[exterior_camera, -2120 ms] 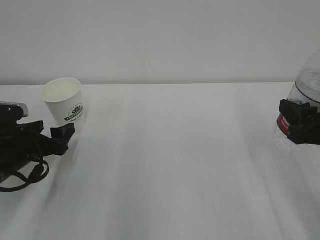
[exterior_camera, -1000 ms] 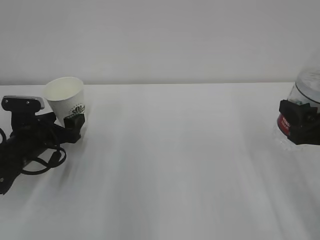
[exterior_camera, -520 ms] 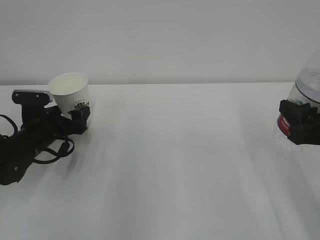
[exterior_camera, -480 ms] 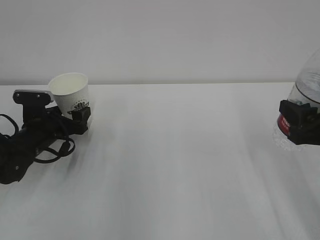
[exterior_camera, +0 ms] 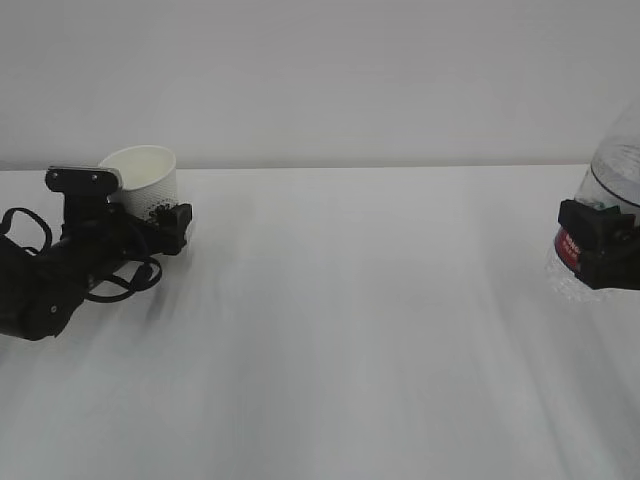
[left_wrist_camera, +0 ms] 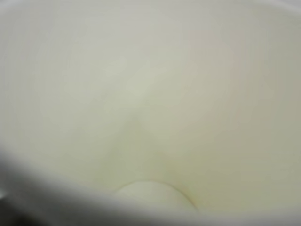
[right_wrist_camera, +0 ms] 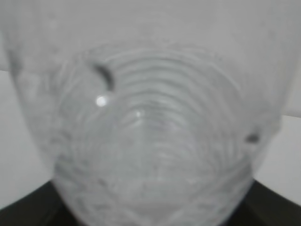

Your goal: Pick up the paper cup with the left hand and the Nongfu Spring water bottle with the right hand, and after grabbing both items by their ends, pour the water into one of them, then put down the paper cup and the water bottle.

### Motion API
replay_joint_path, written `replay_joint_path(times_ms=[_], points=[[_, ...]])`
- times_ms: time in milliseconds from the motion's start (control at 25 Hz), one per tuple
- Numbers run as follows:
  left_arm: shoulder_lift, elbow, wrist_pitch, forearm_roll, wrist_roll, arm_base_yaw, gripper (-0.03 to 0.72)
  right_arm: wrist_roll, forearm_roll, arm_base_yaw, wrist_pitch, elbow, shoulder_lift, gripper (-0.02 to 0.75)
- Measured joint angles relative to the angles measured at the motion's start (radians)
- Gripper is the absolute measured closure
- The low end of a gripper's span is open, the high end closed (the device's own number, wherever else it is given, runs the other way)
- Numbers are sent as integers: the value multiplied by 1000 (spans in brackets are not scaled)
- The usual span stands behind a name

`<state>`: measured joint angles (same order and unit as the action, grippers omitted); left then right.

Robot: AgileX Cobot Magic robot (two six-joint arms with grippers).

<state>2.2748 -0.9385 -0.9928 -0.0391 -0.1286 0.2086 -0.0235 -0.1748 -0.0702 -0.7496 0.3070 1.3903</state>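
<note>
A white counter point(exterior_camera: 340, 330) stretches wide in front of a pale wall point(exterior_camera: 320, 80). Far on the left side stands the paper cup point(exterior_camera: 146, 180), white, with a dark round mark on its side. It sits on the counter, near the back edge. The left pincer point(exterior_camera: 160, 222) is low beside it, black, with a loop of cable behind it. One black finger point(exterior_camera: 178, 228) shows in front of the cup, down near its bottom. The other finger is hidden behind the cup, so the cup seems to sit between them. I cannot tell if the fingers press the cup or just stand around it. In the left wrist view the cup fills everything: it is creamy white inside, with the round bottom low in the picture. Far on the right edge is the water bottle point(exterior_camera: 612, 170), clear, with a bit of red label low down. The right pincer point(exterior_camera: 598, 245) is clamped around the bottle at the label. The bottle's lower end is see-through and is up above the counter. In the right wrist view the bottle point(right_wrist_camera: 150, 136) is very close, with ridged rings in the clear plastic, blurry. The cup and the bottle are well apart, with bare counter between them.
</note>
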Motion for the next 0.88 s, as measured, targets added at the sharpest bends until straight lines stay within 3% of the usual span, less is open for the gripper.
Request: replay_joint_path(times_ms=[120, 400, 880], points=[[14, -15, 21, 0, 0, 0, 6, 0, 0, 0, 0, 0, 0, 260], [18, -17, 23, 0, 0, 0, 117, 0, 0, 0, 0, 0, 0, 260], [-74, 64, 40, -19, 0, 0, 126, 0, 0, 0, 0, 0, 0, 260]])
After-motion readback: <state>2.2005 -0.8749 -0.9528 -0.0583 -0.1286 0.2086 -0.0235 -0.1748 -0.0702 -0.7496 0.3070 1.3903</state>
